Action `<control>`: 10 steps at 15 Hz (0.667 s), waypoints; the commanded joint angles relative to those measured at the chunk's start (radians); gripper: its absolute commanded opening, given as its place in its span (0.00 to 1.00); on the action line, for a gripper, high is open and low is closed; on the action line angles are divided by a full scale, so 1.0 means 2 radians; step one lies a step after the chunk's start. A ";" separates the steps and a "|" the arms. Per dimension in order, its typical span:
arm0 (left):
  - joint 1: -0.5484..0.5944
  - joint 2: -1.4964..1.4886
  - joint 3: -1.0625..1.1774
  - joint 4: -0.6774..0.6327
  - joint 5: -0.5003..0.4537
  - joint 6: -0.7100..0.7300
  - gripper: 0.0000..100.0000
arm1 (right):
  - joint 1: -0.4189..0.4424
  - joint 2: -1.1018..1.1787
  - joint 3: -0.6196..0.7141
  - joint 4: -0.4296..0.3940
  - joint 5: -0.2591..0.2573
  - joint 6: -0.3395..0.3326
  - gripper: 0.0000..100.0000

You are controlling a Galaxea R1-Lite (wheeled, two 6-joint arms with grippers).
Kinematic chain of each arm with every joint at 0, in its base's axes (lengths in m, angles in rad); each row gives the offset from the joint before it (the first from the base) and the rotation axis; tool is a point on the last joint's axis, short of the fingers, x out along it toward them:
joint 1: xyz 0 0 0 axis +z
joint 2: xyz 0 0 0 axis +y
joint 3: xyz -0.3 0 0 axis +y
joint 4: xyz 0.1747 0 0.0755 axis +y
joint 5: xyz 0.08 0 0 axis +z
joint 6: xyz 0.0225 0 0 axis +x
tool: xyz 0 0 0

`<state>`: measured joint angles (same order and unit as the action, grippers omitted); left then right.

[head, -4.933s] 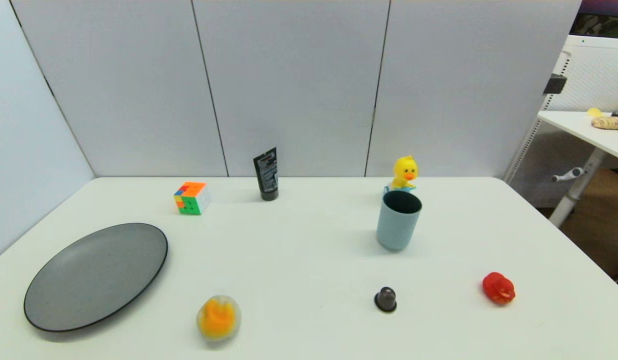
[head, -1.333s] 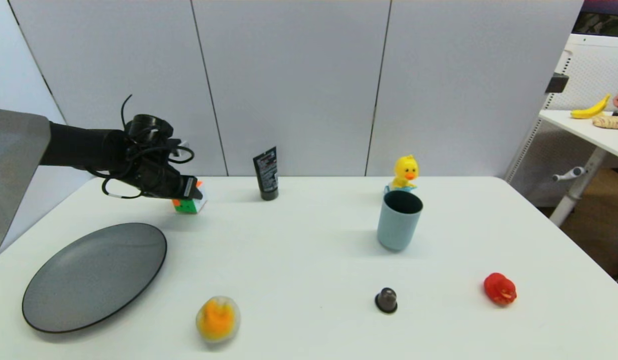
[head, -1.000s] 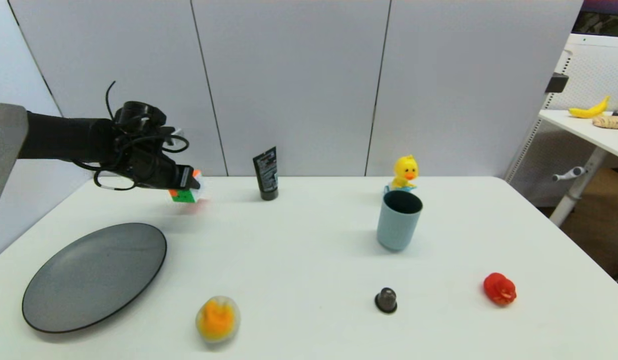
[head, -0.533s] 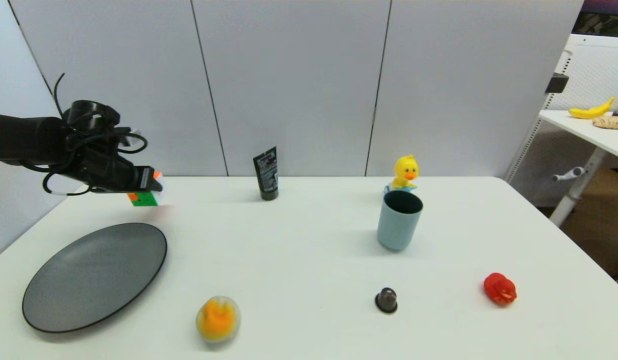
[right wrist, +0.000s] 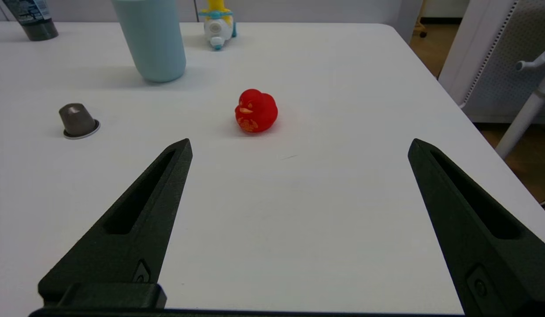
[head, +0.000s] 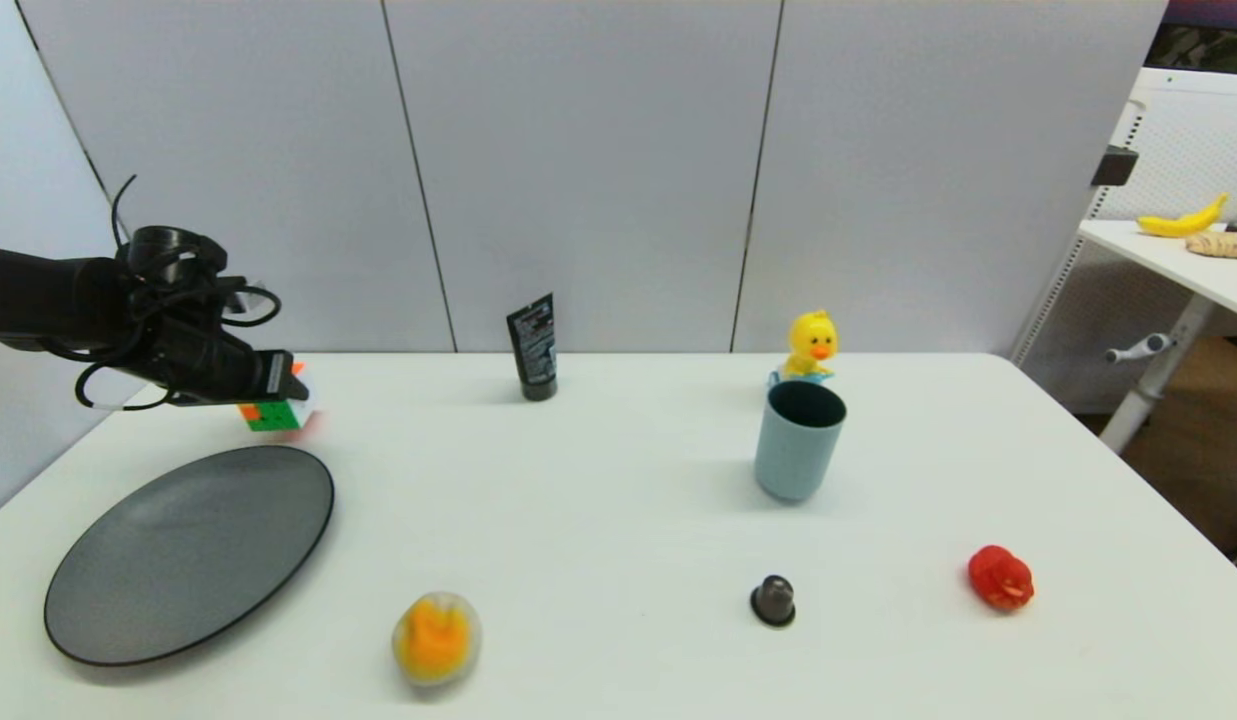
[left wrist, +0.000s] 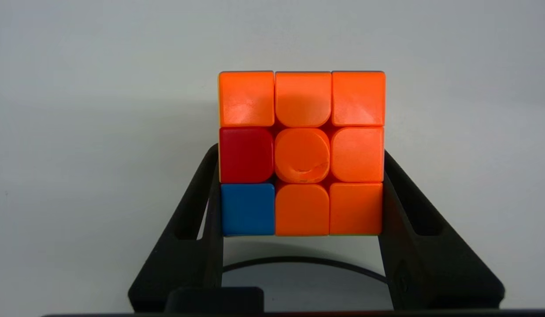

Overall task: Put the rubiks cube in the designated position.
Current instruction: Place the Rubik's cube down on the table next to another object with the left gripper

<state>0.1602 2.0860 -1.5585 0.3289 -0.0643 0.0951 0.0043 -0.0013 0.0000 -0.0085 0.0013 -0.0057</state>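
Two black fingers [left wrist: 197,220] of my left hand [head: 278,385] clamp the rubiks cube [left wrist: 301,153] above the surface [head: 618,480], at the grey plate's [head: 190,552] one o'clock. My right hand [right wrist: 298,149] hangs open, the red duck [right wrist: 256,111] at twelve o'clock. No writing on the black tube [head: 533,347] is legible.

No words, brands or numbers can be read. The black tube [head: 533,346], standing at the far middle of the tabletop [head: 618,520], has a label with pale print on its front, and the same label shows in the right wrist view, but the print is too small and blurred to make out. The cube [left wrist: 301,153] shows only plain coloured tiles, with no lettering or logo on the face in view.
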 commanded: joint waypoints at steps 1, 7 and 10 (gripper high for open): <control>-0.006 0.013 -0.002 0.001 0.000 0.000 0.00 | 0.000 0.001 0.000 0.000 0.000 0.000 1.00; -0.012 -0.001 0.002 0.004 0.000 0.001 1.00 | 0.000 0.001 0.000 0.000 0.000 0.000 1.00; -0.023 -0.074 0.008 0.000 -0.002 0.001 1.00 | -0.001 0.001 0.000 0.000 0.000 0.000 1.00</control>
<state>0.1317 2.0581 -1.5511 0.3357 -0.0653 0.0947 0.0043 -0.0013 0.0000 -0.0089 0.0013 -0.0053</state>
